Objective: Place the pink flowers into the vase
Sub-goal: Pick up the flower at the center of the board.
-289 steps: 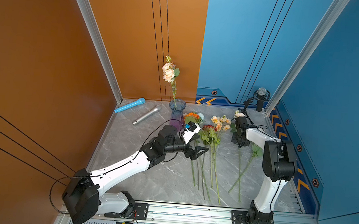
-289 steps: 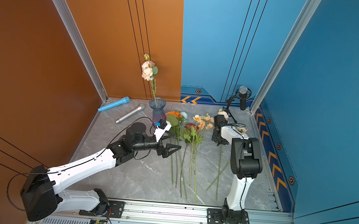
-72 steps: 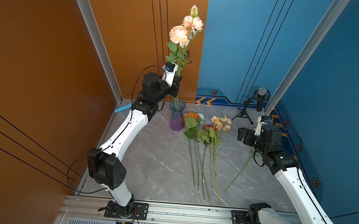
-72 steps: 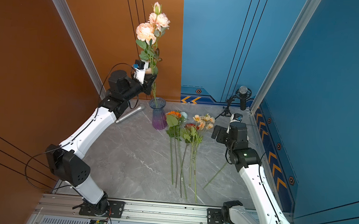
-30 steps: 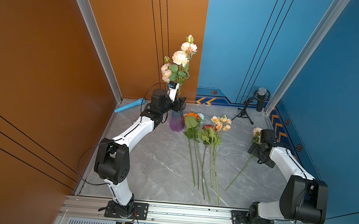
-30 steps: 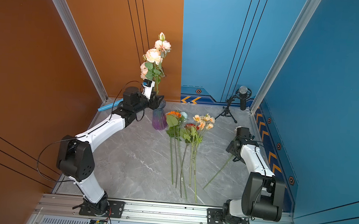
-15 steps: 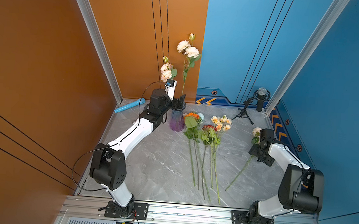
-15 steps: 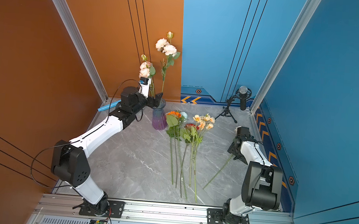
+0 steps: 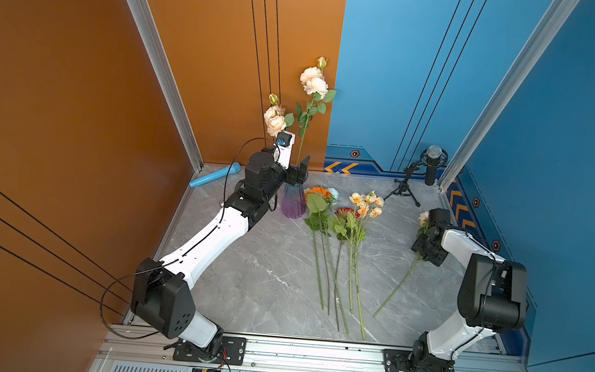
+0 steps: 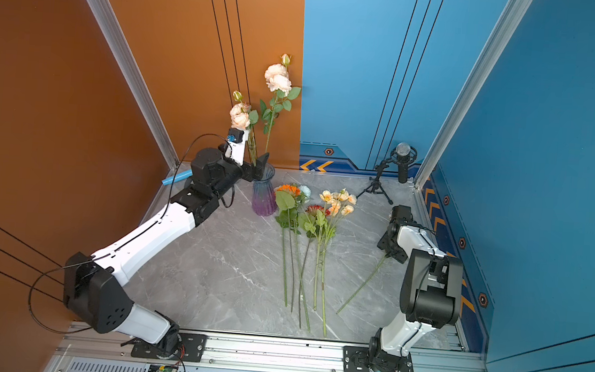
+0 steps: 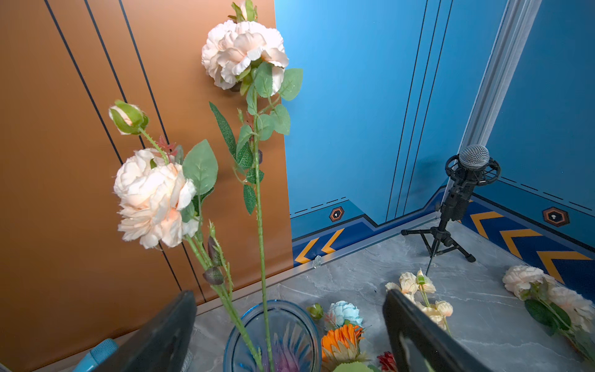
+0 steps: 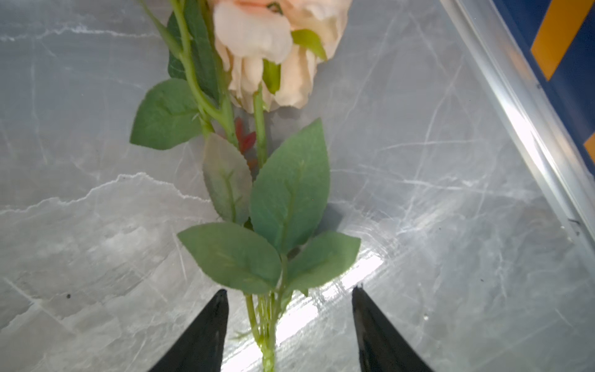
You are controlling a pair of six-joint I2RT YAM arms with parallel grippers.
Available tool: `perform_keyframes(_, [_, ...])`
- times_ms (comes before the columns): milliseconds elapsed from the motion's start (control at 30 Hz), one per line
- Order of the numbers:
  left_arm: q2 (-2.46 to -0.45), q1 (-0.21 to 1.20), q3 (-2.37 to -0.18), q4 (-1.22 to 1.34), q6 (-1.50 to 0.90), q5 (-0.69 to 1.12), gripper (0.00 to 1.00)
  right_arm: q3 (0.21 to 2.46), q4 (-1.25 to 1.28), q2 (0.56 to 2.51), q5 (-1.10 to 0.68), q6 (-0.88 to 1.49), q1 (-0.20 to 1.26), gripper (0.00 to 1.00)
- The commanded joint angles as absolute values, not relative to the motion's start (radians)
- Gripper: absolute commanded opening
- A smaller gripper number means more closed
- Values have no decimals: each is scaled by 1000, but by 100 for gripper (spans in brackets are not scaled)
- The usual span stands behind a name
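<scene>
Top views: a grey marble-patterned tabletop (image 9: 246, 263) is walled by an orange panel (image 9: 77, 104) and a blue panel (image 10: 370, 72). Two cream-pink long-stemmed flowers (image 9: 313, 81) stand in the ribbed blue-to-purple glass vase (image 10: 264, 200).
Left wrist: the left gripper (image 11: 289, 294) has its jaws spread astride their stems.
Right wrist: the right gripper (image 12: 289, 290) has its jaws parted, seemingly clear of the third pink stem (image 12: 267, 348) lying flat.

Head count, kind by kind.
Three pink flowers (image 9: 313, 81); one ribbed glass vase (image 9: 293, 201). Four other flower kinds, one of each: an orange bloom (image 9: 319, 192), a pale blue bloom (image 9: 332, 192), a red bloom (image 9: 345, 211), a peach spray (image 9: 365, 201). Three microphones: one blue microphone (image 9: 214, 178), one silver microphone, one black microphone (image 9: 433, 157), with one tripod (image 9: 402, 193). Two robot arms: left arm (image 9: 212, 238), right arm (image 9: 464, 243).
</scene>
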State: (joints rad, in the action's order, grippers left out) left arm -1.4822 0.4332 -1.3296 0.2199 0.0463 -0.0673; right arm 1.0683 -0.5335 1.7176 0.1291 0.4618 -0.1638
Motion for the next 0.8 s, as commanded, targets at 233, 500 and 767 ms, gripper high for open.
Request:
perform_keyframes(233, [-1384,469,-1284,227,98,-119,95,1124,-520,1797,119,471,-145,34])
perform_keyframes(500, [-1373,472,-1268,227,103,-121,96,1126,-525,1781,149,458,-127,13])
perform_keyframes(767, [-1360,487,-1256,227,96,-74,97,1103,-561,1652,177,419,-129,0])
